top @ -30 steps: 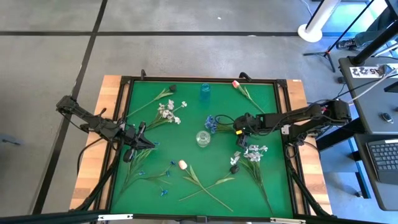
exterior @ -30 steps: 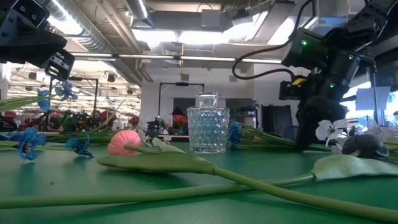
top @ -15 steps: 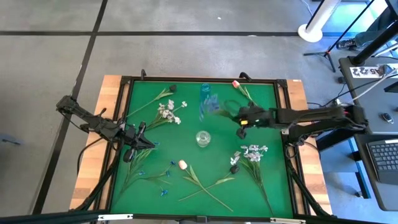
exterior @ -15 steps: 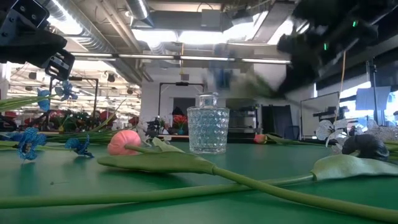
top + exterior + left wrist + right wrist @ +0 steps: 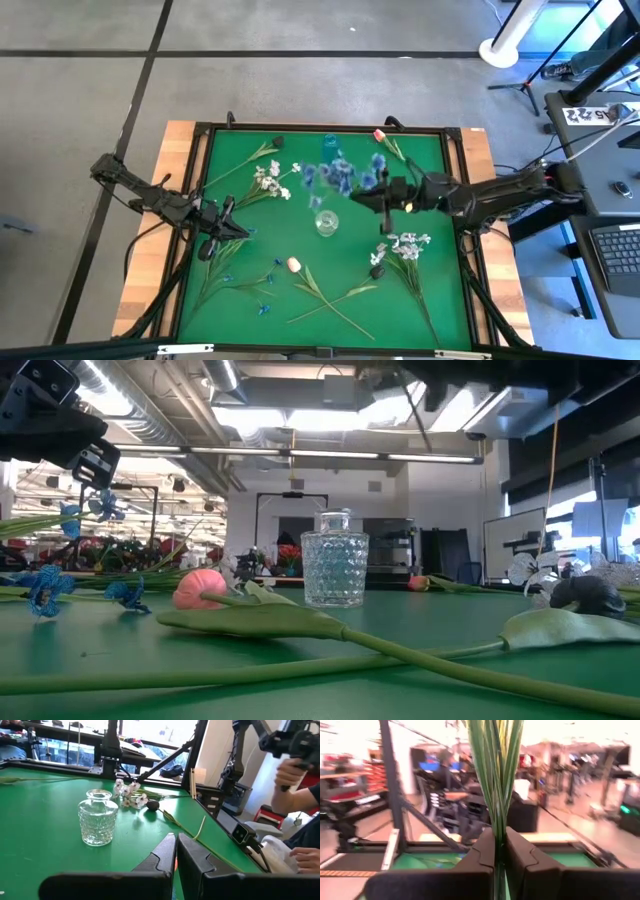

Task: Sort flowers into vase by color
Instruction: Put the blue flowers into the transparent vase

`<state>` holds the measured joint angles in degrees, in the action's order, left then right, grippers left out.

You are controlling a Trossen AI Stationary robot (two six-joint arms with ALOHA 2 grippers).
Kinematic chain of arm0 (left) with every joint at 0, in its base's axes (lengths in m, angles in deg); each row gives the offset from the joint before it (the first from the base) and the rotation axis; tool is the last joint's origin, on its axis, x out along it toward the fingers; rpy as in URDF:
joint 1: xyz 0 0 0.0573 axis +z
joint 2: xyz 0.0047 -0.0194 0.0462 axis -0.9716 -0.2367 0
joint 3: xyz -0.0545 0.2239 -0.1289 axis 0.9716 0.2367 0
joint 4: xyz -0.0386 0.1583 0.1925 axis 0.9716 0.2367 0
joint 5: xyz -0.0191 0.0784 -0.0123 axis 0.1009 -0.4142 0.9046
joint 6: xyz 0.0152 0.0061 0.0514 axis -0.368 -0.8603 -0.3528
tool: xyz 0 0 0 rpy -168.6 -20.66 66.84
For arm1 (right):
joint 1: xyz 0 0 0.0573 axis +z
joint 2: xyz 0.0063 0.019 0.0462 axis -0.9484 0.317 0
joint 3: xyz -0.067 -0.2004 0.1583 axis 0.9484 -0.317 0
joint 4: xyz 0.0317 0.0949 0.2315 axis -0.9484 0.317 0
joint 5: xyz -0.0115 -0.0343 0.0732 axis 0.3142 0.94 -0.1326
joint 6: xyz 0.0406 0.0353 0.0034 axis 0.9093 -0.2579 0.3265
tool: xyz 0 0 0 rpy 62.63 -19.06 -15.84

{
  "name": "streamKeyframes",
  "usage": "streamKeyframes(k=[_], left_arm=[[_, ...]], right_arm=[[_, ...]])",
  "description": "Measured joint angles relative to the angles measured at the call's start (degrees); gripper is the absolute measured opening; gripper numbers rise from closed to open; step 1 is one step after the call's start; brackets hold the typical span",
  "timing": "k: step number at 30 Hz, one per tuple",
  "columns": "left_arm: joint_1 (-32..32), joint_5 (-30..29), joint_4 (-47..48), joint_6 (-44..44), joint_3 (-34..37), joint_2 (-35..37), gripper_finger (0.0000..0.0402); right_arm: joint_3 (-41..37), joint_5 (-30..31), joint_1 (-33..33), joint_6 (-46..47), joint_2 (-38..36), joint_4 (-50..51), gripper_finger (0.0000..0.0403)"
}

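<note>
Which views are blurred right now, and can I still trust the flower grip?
High view: blue flowers smeared by motion. Right wrist view: background blurred, yet right gripper is plainly shut on green stems. Left wrist view: sharp on the glass vase.

The desk [image 5: 455,150] is a wooden top covered by a green mat [image 5: 300,210] inside a dark frame. A clear glass vase [image 5: 326,223] stands near the middle, and a blue vase [image 5: 329,143] stands at the far edge. White blossoms [image 5: 272,178] lie left of centre, with a dark bud [image 5: 277,142] beyond them. A pink tulip [image 5: 379,135] lies far right. More white blossoms [image 5: 408,243] lie to the right, a peach tulip [image 5: 294,264] sits near the front, and small blue blossoms [image 5: 262,308] are scattered at the near left.
</note>
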<state>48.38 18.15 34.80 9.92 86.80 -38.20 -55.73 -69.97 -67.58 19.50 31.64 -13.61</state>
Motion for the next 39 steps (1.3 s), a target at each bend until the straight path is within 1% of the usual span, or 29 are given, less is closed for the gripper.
streamKeyframes(k=[4,10,12,14,19,24,28,36,39], left_arm=[[0.0,0.0,0.0,0.0,0.0,0.0,0.0013],[0.0,0.0,0.0,0.0,0.0,0.0,0.0013],[0.0,0.0,0.0,0.0,0.0,0.0,0.0013],[0.0,0.0,0.0,0.0,0.0,0.0,0.0013],[0.0,0.0,0.0,0.0,0.0,0.0,0.0013],[0.0,0.0,0.1,0.0,0.0,0.0,0.0013],[0.0,0.0,0.0,0.0,0.0,0.0,0.0013],[0.0,0.0,0.0,0.0,0.0,0.0,0.0013],[0.0,0.0,0.0,0.0,0.0,0.0,0.0013]], right_arm=[[0.0,-0.6,1.0,-1.1,10.1,-13.6,0.0013],[0.0,-2.9,0.9,-1.1,25.7,-38.2,0.0013],[0.0,-2.0,0.5,-1.5,29.1,-43.4,0.0013],[0.0,-1.2,-0.3,-1.6,32.0,-46.3,0.0013],[1.1,-1.1,-2.7,1.2,36.3,-47.0,0.0013],[3.5,-2.4,-3.0,1.3,38.4,-46.9,0.0013],[4.7,-3.9,-2.9,1.4,38.5,-46.7,0.0013],[4.7,-4.0,-2.9,2.4,38.5,-42.4,0.0015],[4.7,-4.0,-2.9,2.5,38.5,-42.4,0.0012]])
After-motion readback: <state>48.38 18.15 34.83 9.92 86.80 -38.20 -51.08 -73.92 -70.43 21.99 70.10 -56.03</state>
